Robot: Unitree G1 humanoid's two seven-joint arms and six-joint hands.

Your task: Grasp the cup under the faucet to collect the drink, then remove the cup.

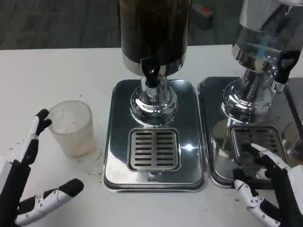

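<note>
Head view. Cup [72, 127]: frosted, translucent, upright on the white table [52, 71], left of centre in the frame, just beside the left edge of the chrome base [118, 156]. It is not under the faucet [150, 72].

Drink dispenser [154, 28] with dark contents stands at top centre; its black faucet hangs above the slotted drip grate [154, 149] at centre.

Second dispenser [265, 42] at upper right, on its own chrome base [215, 142] with a grate [258, 139].

Left hand [26, 179], lower left: fingers spread wide, holding nothing. One fingertip [42, 116] is at the cup's left wall; contact cannot be confirmed. Another finger [59, 194] lies along the bottom of the frame, apart from the cup.

Right hand [267, 189], lower right: fingers apart, empty, over the front edge of the second base.
</note>
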